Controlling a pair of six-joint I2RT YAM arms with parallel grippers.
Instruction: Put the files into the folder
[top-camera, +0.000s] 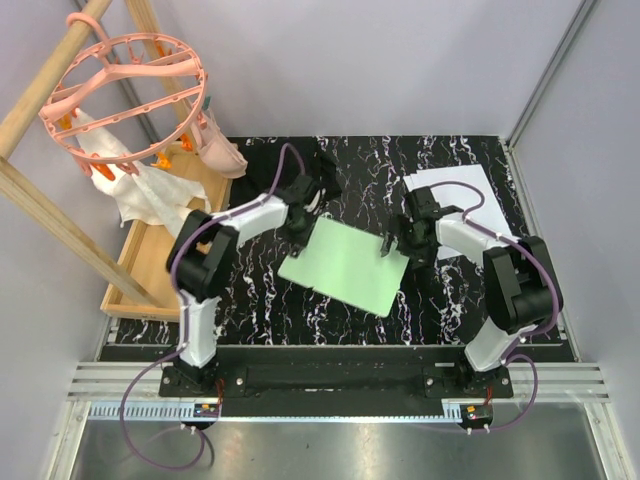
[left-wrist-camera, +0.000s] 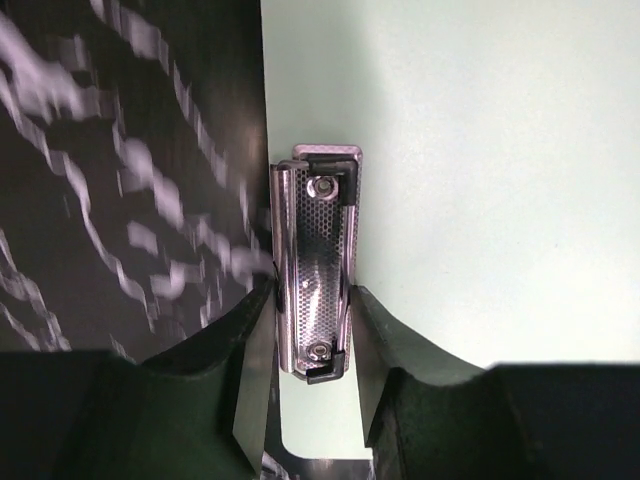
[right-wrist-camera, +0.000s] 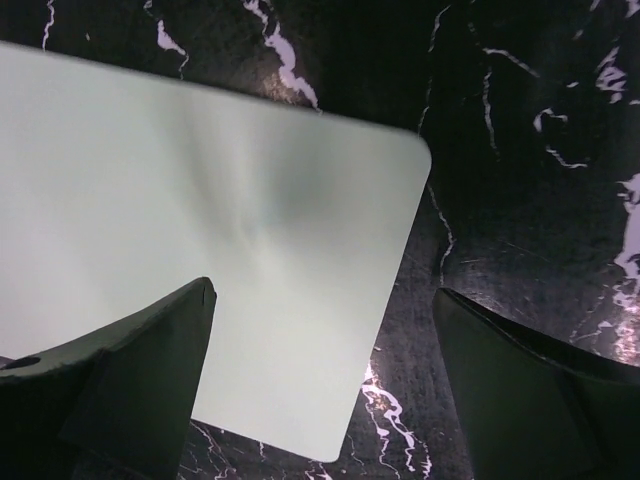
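Between the two grippers, on the black marbled table (top-camera: 255, 300): one light-green folder (top-camera: 345, 268), lying flat, bare of paper.

Left gripper (left-wrist-camera: 312, 295): set at the folder's short edge, where the perforated metal clip (left-wrist-camera: 318, 230) is mounted. The fingers (left-wrist-camera: 250, 370) are drawn narrow, and the clip's near end is bracketed by them, one pad against each long side. Table is seen to one side of the clip, green board to the other.

Right gripper (right-wrist-camera: 322, 290): held above the folder's opposite end, fingers spread wide, nothing held. One finger (right-wrist-camera: 150, 370) is seen over the green surface, the other over bare table; a rounded corner of the folder lies below the gap between them.

Files (top-camera: 455, 195): white sheets, lying on the table just beyond and outward of the right gripper, apart from the folder.

Outward of the left gripper, off the table: a wooden tray (top-camera: 150, 265), white cloth (top-camera: 150, 190) and a pink round hanger (top-camera: 125, 95).
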